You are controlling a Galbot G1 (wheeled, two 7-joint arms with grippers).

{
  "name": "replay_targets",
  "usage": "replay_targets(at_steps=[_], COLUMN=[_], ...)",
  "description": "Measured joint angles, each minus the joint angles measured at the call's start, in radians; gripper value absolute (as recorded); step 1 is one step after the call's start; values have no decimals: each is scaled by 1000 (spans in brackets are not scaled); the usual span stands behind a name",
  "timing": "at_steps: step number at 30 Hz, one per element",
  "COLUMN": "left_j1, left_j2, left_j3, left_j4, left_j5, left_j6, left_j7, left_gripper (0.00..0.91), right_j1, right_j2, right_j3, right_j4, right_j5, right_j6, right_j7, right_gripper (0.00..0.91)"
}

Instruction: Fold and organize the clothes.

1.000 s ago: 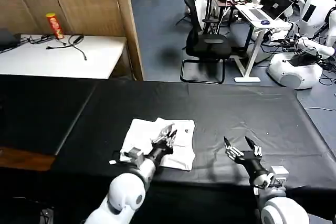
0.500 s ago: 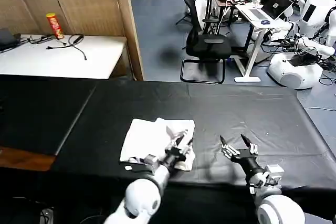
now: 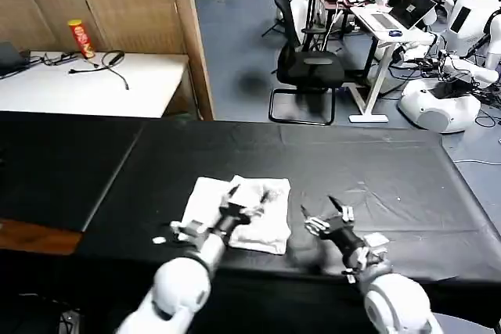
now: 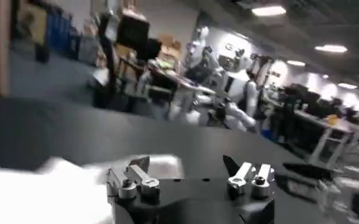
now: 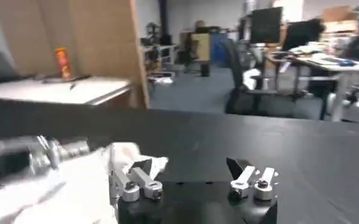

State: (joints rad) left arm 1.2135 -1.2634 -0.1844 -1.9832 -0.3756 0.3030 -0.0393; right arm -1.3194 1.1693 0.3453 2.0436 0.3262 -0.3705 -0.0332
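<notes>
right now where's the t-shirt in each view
Head view: the t-shirt lies folded near the front edge of the black table, under the open left gripper, with the open right gripper beside it.
Left wrist view: t-shirt past one finger.
Right wrist view: t-shirt, with the left arm over it.
Shared landmark: the black table.

The black table (image 3: 376, 170) lies bare from twelve round to three o'clock of the shirt (image 3: 211, 201), open for a pass. The shirt is low and flat. The left gripper (image 3: 244, 205) hangs over its middle, fingers spread; the right gripper (image 3: 322, 217), also spread, sits just beyond at three, narrowing the gap between them.
</notes>
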Motion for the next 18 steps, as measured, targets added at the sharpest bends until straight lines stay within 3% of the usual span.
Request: replay_targets(at_steps=[8,12,18], left_j1=[61,91,117], left_j2=[43,40,38], left_j3=[-89,-115,-154], left_j4=[-24,-38,-21], left_j5=[29,32,10], left_j6=[-12,-14,-27], left_j7=[-1,0,2], left_gripper=[878,878,878], right_j1=[141,201,218], right_j2=[44,84,162], right_j3=[-129,-149,-128], right_j4=[-133,-207,-258], right_j5=[-89,-123,-116], right_j6=[17,-6,-65], right_j7=[63,127,224], right_gripper=[878,878,878])
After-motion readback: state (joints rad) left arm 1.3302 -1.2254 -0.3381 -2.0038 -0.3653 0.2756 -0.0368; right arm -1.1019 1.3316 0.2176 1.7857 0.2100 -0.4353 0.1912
